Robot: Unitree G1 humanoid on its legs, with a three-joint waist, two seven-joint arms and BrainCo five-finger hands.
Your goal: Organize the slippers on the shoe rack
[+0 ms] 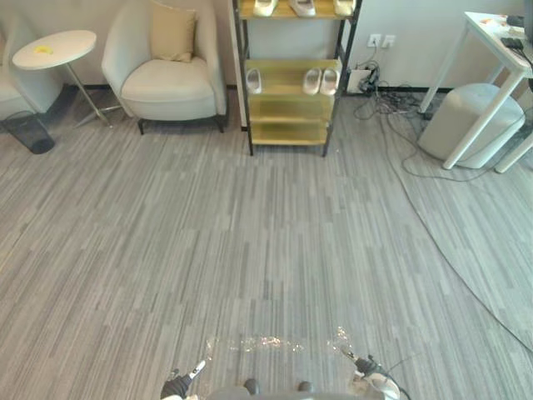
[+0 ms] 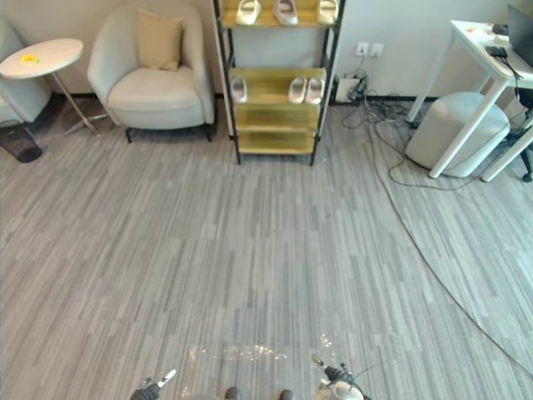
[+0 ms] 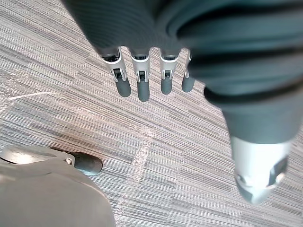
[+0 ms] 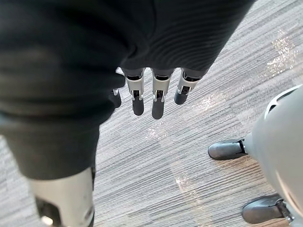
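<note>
Left hand [image 3: 143, 87] and right hand [image 4: 158, 101] hang low, fingers straight, holding nothing; slippers [image 1: 321, 81] sit on the shoe rack [image 1: 287, 110] straight ahead of me, two on the second shelf almost touching, long axes pointing away, neither arm nearer.

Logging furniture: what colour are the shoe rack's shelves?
Shoe rack shelves: yellowish, in a black frame; best in the right eye view.

Pale slippers [image 1: 321, 81] on shoe rack [image 1: 287, 110] — 3 top shelf, 3 on 2nd.
</note>
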